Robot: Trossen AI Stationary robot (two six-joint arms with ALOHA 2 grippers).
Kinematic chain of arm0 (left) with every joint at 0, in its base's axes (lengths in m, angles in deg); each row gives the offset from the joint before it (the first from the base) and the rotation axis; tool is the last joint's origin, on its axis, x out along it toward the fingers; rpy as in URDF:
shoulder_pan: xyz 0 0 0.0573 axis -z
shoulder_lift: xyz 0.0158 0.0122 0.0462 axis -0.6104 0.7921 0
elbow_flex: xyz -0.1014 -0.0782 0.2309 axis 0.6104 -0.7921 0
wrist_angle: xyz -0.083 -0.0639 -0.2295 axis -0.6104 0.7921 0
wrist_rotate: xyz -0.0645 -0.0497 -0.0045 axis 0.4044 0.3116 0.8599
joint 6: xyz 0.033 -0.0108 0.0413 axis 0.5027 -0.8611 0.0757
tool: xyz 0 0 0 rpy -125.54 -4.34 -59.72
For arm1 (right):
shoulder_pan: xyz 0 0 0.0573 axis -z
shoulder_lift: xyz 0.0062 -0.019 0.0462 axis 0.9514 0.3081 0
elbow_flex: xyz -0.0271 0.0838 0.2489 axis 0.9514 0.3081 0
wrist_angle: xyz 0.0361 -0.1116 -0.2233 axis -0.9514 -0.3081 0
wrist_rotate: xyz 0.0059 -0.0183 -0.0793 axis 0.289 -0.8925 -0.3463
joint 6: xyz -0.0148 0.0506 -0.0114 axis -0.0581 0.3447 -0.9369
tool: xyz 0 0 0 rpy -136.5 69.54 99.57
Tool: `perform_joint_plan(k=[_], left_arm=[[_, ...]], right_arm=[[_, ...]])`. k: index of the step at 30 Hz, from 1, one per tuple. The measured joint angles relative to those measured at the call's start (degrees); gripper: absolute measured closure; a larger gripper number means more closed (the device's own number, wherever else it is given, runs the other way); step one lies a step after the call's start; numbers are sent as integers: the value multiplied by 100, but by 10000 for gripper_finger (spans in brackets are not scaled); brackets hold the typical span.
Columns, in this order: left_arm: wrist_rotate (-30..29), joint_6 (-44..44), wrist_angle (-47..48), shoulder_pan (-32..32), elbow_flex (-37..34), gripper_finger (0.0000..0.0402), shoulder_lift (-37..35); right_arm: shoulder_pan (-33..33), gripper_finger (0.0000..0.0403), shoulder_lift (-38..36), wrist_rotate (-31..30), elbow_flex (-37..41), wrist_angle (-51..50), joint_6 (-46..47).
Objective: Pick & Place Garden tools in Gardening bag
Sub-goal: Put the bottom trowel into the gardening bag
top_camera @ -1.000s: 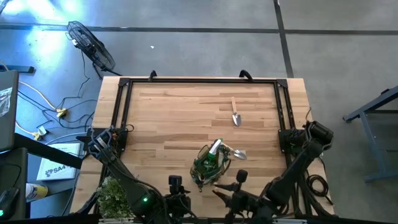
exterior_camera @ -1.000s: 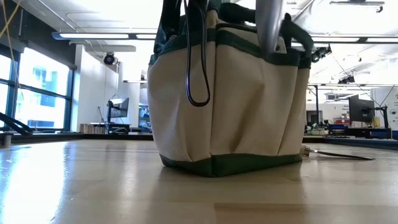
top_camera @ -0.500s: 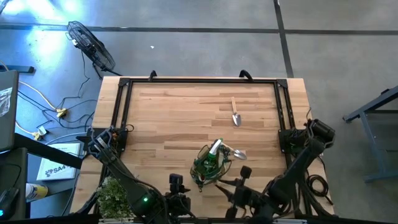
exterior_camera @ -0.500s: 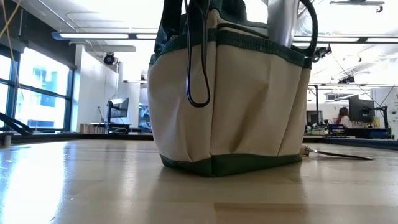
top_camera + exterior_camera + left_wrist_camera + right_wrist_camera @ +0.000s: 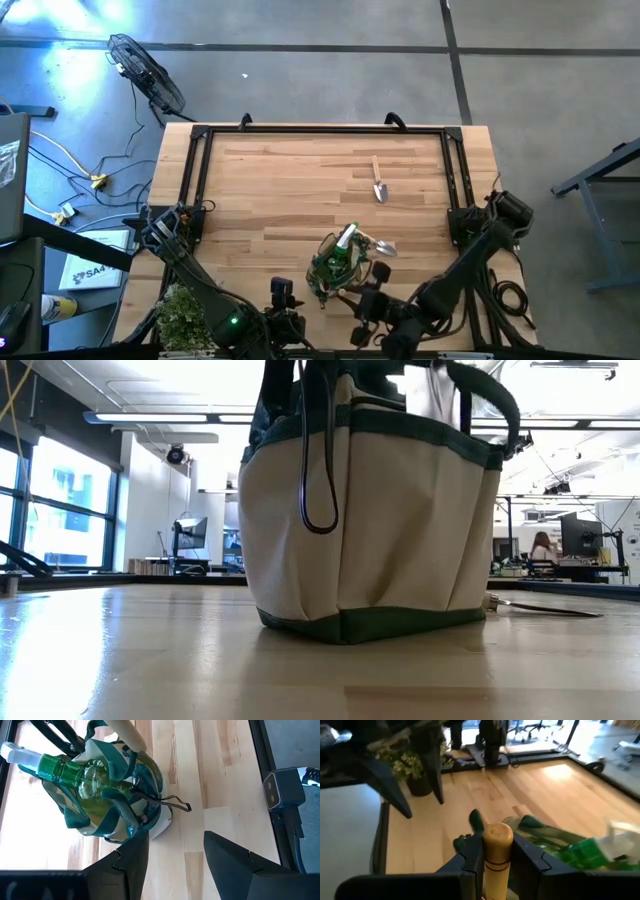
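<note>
Right gripper (image 5: pixel 496 851) pinches a wooden trowel handle (image 5: pixel 497 847) at the gardening bag (image 5: pixel 338 264).
Bag stands at table's (image 5: pixel 290 190) 6 o'clock edge; second trowel (image 5: pixel 379 182) lies toward 1 o'clock; left gripper (image 5: pixel 172 851) spread, beside bag.

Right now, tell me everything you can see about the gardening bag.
The gardening bag is a small soft tote of cream fabric with dark green trim, base band and loop handles, standing upright near the table's front edge. A green spray bottle and a wooden handle stick out of its top; the right pincer grips that handle. A trowel lies beside the bag.
</note>
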Motion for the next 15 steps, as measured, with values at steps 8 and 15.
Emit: perform_joint_plan(k=[8, 15], left_arm=[[13, -24, 0, 4, -2, 219, 2], [59, -72, -2, 4, -2, 219, 4]], right_arm=[[270, 340, 163, 409, 0, 117, 26], [297, 339, 162, 433, -2, 103, 27]])
